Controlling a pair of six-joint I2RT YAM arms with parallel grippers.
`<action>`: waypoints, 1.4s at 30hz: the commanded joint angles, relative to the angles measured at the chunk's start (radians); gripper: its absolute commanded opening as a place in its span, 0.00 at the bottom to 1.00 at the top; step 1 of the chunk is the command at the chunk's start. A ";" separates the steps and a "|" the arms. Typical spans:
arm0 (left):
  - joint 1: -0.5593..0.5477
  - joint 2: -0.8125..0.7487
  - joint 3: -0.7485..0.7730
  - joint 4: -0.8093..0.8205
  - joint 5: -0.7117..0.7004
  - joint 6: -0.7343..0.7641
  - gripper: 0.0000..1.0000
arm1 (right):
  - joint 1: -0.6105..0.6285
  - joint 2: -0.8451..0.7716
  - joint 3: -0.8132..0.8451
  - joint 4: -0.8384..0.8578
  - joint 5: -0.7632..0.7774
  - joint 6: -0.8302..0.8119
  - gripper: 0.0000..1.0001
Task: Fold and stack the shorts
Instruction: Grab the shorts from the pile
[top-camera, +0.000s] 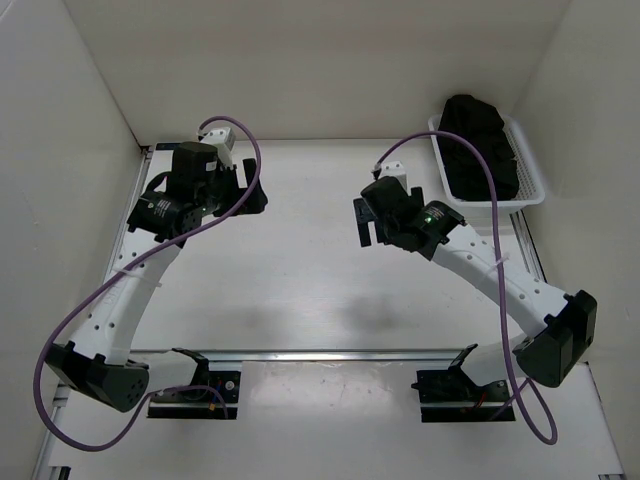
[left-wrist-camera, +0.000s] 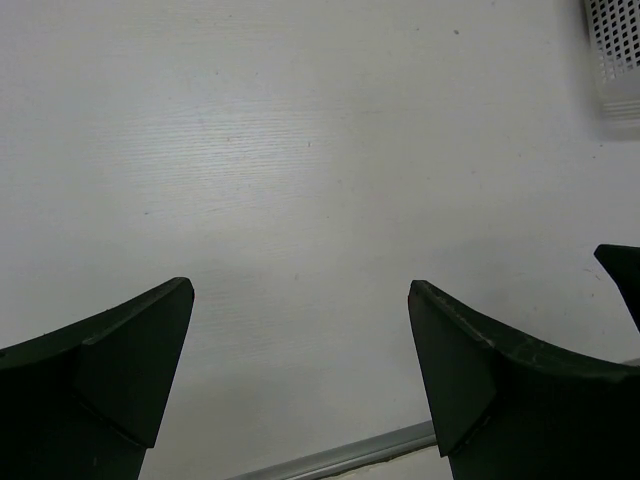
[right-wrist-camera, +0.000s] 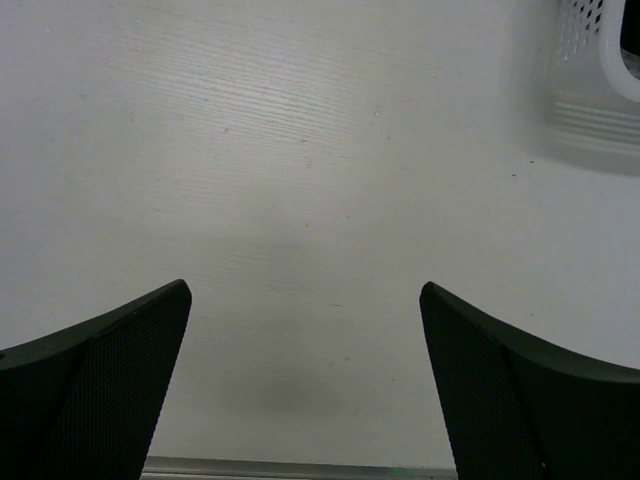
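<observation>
The black shorts (top-camera: 478, 146) lie heaped in a white mesh basket (top-camera: 530, 160) at the table's back right corner. My left gripper (top-camera: 243, 190) is open and empty, held above the table at the back left; its dark fingers (left-wrist-camera: 100, 370) stand wide apart over bare white tabletop. My right gripper (top-camera: 368, 218) is open and empty near the table's middle right, left of the basket. Its fingers (right-wrist-camera: 520, 390) are wide apart over bare tabletop. A bit of the shorts shows in the right wrist view.
A corner of the basket shows in the left wrist view (left-wrist-camera: 615, 50) and the right wrist view (right-wrist-camera: 595, 70). White walls enclose the table on the left, back and right. A metal rail (top-camera: 330, 353) runs across near the arm bases.
</observation>
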 joint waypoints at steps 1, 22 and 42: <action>0.001 -0.027 0.014 0.012 -0.001 0.022 1.00 | -0.007 -0.015 0.037 -0.008 0.077 0.020 1.00; -0.009 0.002 0.034 0.022 -0.097 -0.019 1.00 | -0.728 0.396 0.526 0.027 -0.387 -0.063 0.99; -0.009 0.336 0.176 0.022 -0.061 -0.012 1.00 | -0.999 1.207 1.183 0.055 -0.409 0.067 0.94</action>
